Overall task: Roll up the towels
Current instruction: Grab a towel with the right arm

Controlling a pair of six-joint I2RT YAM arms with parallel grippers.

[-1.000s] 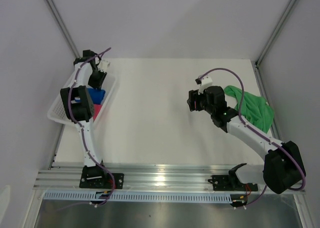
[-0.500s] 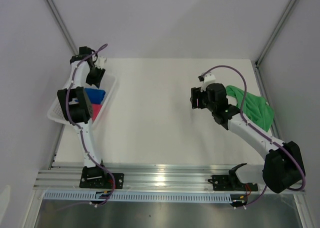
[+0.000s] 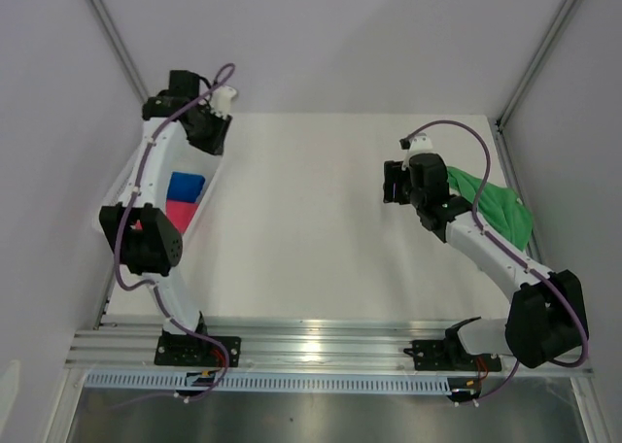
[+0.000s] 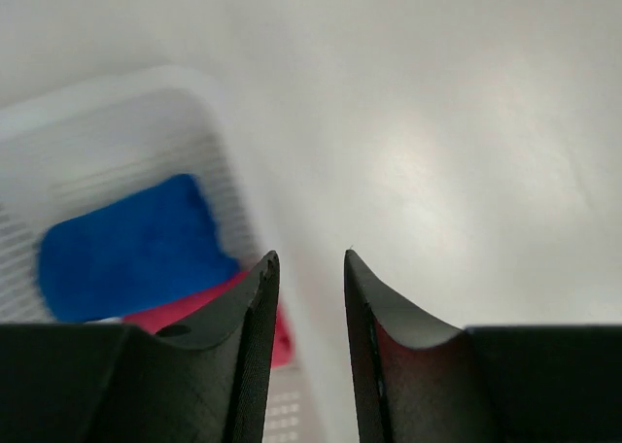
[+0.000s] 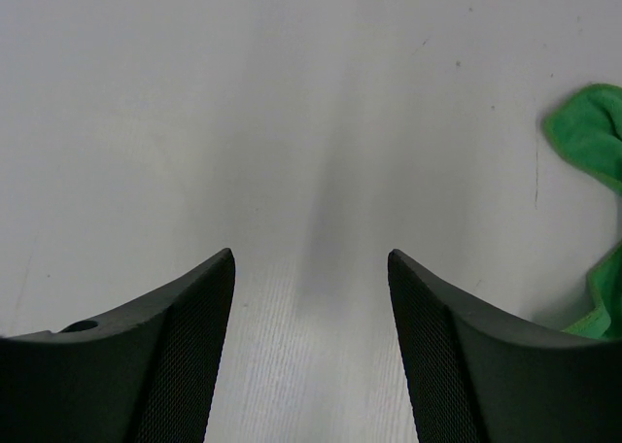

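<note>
A blue towel [image 3: 186,185] and a pink towel [image 3: 179,215] lie in the white mesh basket [image 3: 207,192] at the left. My left gripper [image 3: 212,140] hangs above the basket's far end, open, with nothing between its fingers. In the left wrist view the blue towel [image 4: 126,249] and pink towel [image 4: 282,334] sit below and left of the left gripper [image 4: 309,258]. A crumpled green towel [image 3: 494,210] lies at the right edge of the table. My right gripper [image 3: 388,183] is open and empty, left of that towel. The right wrist view shows the green towel [image 5: 591,137] to the right of the right gripper [image 5: 311,255].
The basket [image 4: 117,98] stands against the table's left edge. Metal frame posts rise at the back corners, and a rail runs along the near edge by the arm bases. Bare white tabletop [image 3: 301,210] lies between the two arms.
My left gripper has risen out of the basket and swung toward the middle of the table, empty. The right gripper has drifted slightly right and back, nearer the green towel.
</note>
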